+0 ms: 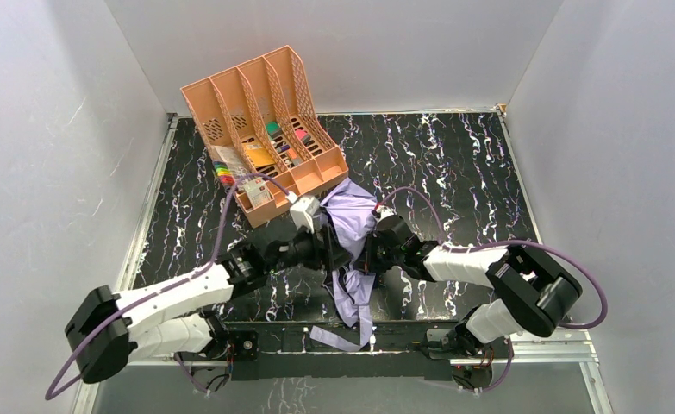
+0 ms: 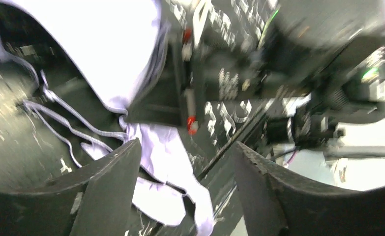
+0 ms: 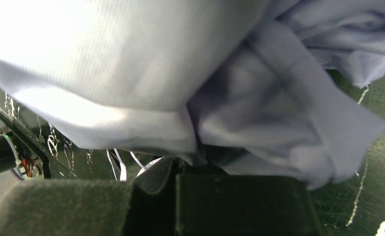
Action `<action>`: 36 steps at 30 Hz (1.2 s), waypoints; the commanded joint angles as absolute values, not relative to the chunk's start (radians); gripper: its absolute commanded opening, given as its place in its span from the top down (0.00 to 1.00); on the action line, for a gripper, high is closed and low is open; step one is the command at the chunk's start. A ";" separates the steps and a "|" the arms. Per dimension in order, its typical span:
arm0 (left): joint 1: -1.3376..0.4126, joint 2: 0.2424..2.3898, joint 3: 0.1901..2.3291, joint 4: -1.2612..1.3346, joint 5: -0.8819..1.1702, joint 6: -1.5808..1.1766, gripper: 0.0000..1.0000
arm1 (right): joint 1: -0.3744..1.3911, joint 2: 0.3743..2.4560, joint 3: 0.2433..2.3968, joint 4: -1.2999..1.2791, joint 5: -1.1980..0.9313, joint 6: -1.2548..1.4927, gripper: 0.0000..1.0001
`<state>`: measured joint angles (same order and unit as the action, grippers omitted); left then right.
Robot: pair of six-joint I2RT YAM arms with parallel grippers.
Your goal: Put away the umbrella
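Mid-table, just in front of the file organiser (image 1: 230, 103), the umbrella (image 1: 351, 216) lies crumpled between both grippers, and its strap (image 1: 348, 302) trails down to the near edge of the table (image 1: 454, 172). Left gripper (image 2: 185, 152): jaws wide, nothing held, loose fabric lying clear of both fingers. Right gripper (image 3: 153, 189): jaws nearly together under the canopy. It looks pinched on a fold of cloth, but that wrist view is mostly blurred fabric, so I can't rule out that the shaft is in there. Main risk: a cloth-only pinch. Thin slippery fabric likely slides out on a lift, or the canopy stretches while the shaft and handle hang back, and the bundle flops open. Second: the strap hangs near the arm bases, so any pull toward the organiser could snag or drag it and yank the bundle off line. Third: the left jaws closing blind could catch a single layer or a rib instead of the body. Fourth: the organiser is close and light-looking, and a loose bundle pushed at it may shove or tip it rather than go in.
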<state>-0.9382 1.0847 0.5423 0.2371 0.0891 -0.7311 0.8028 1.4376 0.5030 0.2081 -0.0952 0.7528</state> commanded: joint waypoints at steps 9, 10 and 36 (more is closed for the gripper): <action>-0.575 1.370 1.105 -0.169 0.167 -0.596 0.24 | 0.799 1.419 0.455 -0.058 0.074 0.692 1.00; -0.563 1.428 1.165 -0.204 0.191 -0.577 0.24 | 0.799 1.419 0.457 -0.058 0.073 0.689 1.00; -0.511 1.775 1.292 -0.305 0.296 -0.621 0.38 | 0.799 1.434 0.469 -0.021 0.032 0.676 1.00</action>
